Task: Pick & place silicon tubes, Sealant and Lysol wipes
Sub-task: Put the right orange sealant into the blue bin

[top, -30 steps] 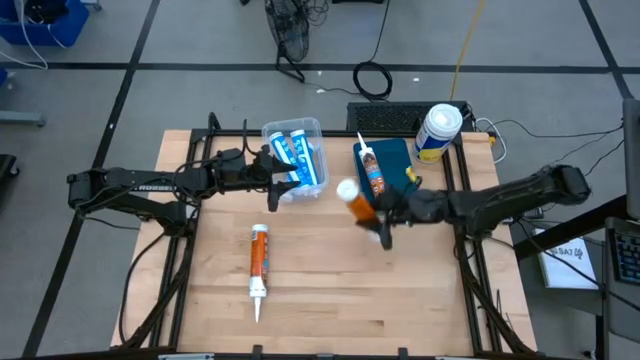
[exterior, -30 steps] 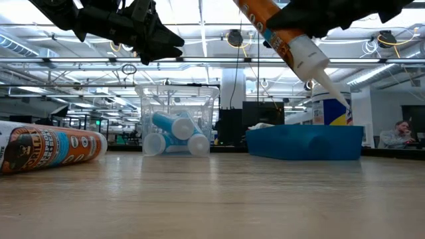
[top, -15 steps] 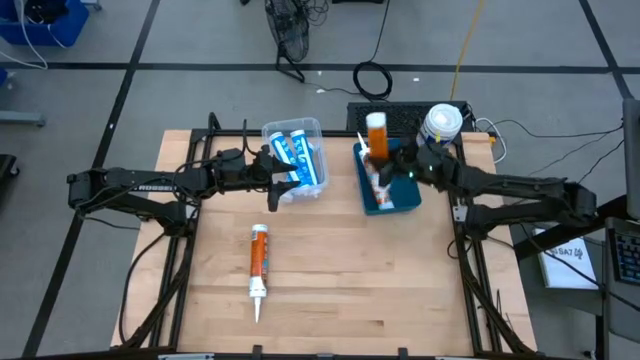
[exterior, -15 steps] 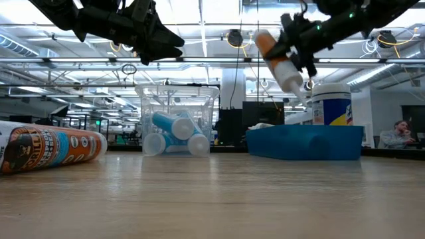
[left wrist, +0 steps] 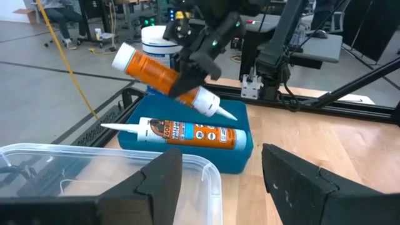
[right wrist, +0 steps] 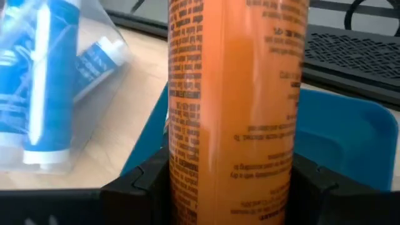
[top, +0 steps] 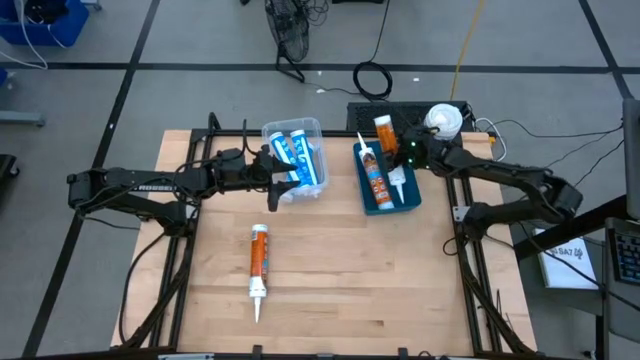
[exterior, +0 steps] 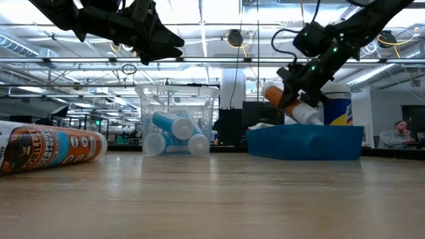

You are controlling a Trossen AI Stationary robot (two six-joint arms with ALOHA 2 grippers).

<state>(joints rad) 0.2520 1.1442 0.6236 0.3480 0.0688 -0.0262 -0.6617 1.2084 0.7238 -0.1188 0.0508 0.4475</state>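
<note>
My right gripper is shut on an orange sealant tube over the blue tray at the far right. A second orange tube lies flat in the tray. The Lysol wipes canister stands upright behind the tray, on the table near its far edge. A third orange tube lies on the table at the near left. My left gripper is open and empty, next to the clear bin that holds blue tubes. My right gripper pinches the orange tube's body about mid-length between its two fingers, which lie across the tube. It comes from the table's right, slanting down. The tube is tilted, flat end up, nozzle down into the tray; whether it touches I cannot tell.
The clear bin stands left of the blue tray with a gap between them. A dark keyboard-like mat and cables lie behind the table. The wooden table shows bare wood at the near right.
My right gripper has carried the orange tube from over the table's middle toward the far right edge, to above the blue tray. It has then gone down, and the tube has tipped so that its nozzle dips into the tray.
</note>
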